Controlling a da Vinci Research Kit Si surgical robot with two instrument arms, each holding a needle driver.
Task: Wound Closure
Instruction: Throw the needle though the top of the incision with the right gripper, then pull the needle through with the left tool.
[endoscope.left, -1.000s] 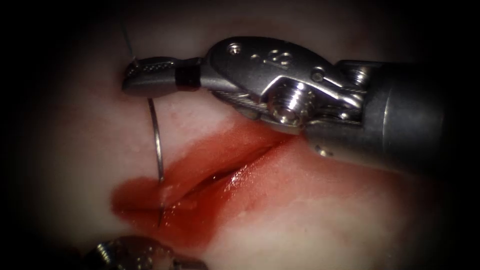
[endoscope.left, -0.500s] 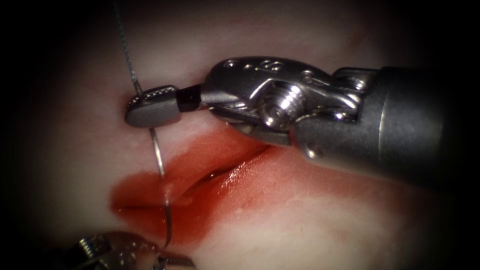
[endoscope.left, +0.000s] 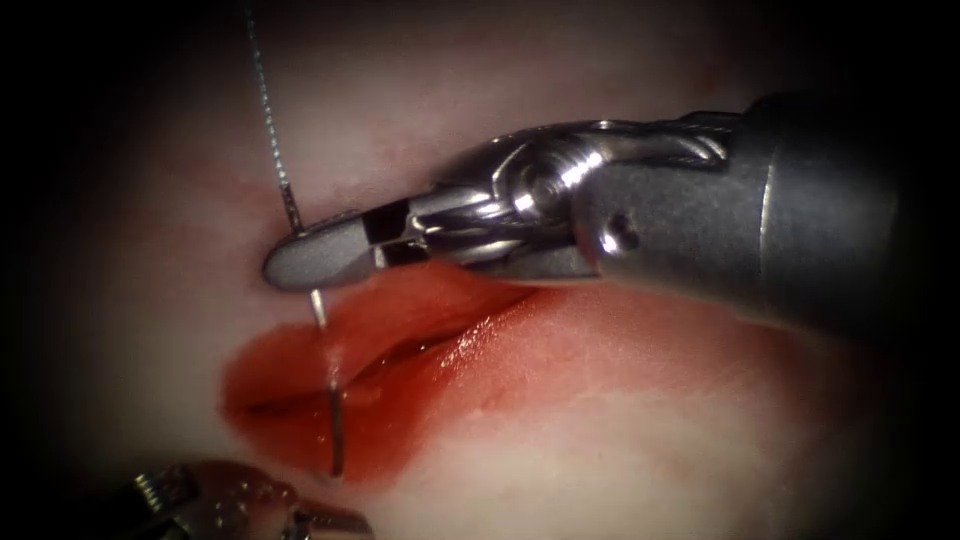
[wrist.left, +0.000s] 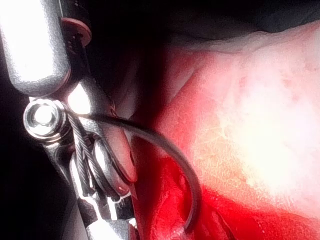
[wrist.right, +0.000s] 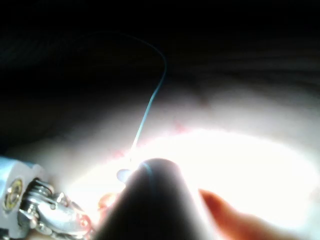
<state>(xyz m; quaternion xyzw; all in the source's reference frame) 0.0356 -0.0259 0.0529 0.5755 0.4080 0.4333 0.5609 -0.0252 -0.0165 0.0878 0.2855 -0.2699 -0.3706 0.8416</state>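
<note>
My right tool (endoscope.left: 300, 262) reaches in from the right, its jaws shut on the needle's tail end, where the thread (endoscope.left: 265, 110) joins and runs up and away. The curved needle (endoscope.left: 335, 430) goes down through the cut's far lip near its left end. Its tip shows again inside the cut (endoscope.left: 430, 350), over the red fluid (endoscope.left: 280, 410). My left tool (endoscope.left: 230, 500) sits at the near edge, just left of the needle tip and apart from it. In the left wrist view the needle (wrist.left: 182, 160) arcs past the left tool's wrist (wrist.left: 42, 117) into the red tissue.
Pale tissue (endoscope.left: 620, 430) lies around the cut on both sides. The right tool's thick shaft (endoscope.left: 780, 210) covers the cut's right end. In the right wrist view the thread (wrist.right: 150, 102) rises from the dark jaws, and the left tool (wrist.right: 35, 210) shows beside them.
My right tool has rolled its wrist and come down toward the cut, driving the needle deeper through the lip. More of the tip now shows inside the cut.
</note>
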